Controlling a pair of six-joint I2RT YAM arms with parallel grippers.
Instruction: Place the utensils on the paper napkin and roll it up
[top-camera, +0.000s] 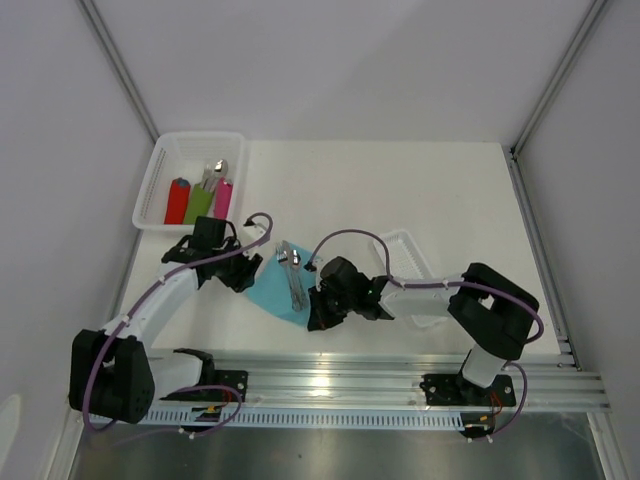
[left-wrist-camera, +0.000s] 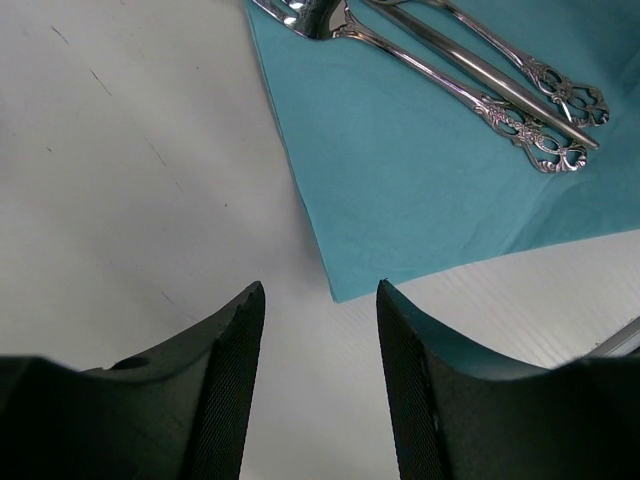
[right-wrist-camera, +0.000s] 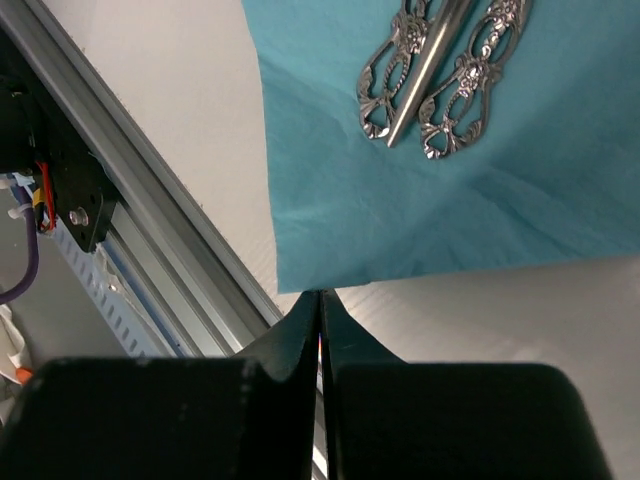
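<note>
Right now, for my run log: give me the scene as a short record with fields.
paper napkin: teal, flat on the table
utensils: three silver pieces lying side by side on the napkin
left gripper: open, at a napkin corner
right gripper: shut, tips at the napkin's edge; grip unclear
roll: not begun

A white plastic basket is set at the far left corner of the white table. Three rolled napkins are laid side by side in it: a red roll, a green roll and a pink roll. Silver cutlery tips are seen at their far ends. A second white basket is placed on the right half of the table, only partly seen. A metal rail is fixed along the near edge.
</note>
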